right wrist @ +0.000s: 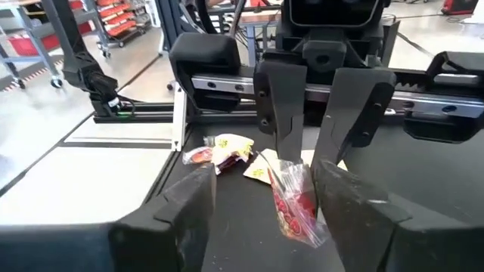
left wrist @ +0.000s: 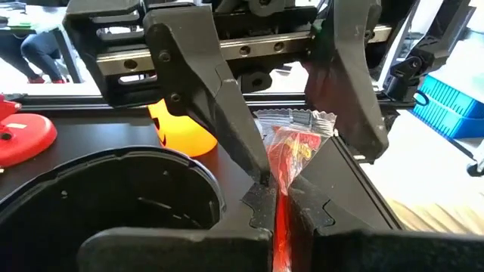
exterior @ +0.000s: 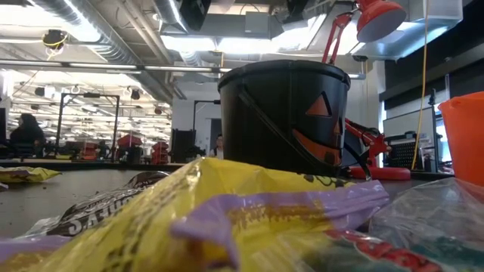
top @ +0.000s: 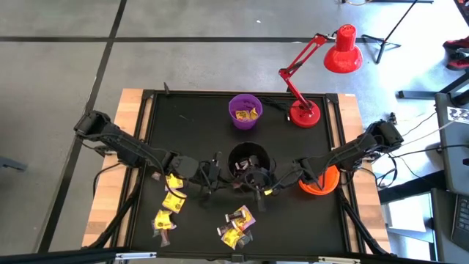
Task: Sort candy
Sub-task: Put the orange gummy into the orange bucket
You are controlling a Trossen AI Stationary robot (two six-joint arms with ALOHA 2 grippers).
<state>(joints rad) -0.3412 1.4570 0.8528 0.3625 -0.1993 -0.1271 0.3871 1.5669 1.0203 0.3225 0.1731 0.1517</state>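
The candy in play is one red, clear-wrapped piece (left wrist: 291,147), held in the air beside the black bowl (top: 249,163) by my left gripper (left wrist: 281,200), which is shut on it. My right gripper (right wrist: 265,177) faces the left one and is open. Its fingers stand on either side of the red piece (right wrist: 296,202) with a gap on each side. More candy, yellow and purple pieces (top: 170,198) (top: 236,226), lies on the black mat near the front edge. The purple bowl (top: 245,111) holds yellow pieces. My left gripper pinches one end of the red wrapper (left wrist: 282,189) between its two fingers, coming in about level from the table's left. The rest of the piece sticks out past the fingertips, its crimped clear end (left wrist: 296,119) free. The candy is lifted clear of the table.
The orange bowl (top: 320,182) sits under my right arm. A red desk lamp (top: 304,111) stands at the back right of the mat. In the low view, candy wrappers (exterior: 227,219) lie right in front of the camera, before the black bowl (exterior: 286,113).
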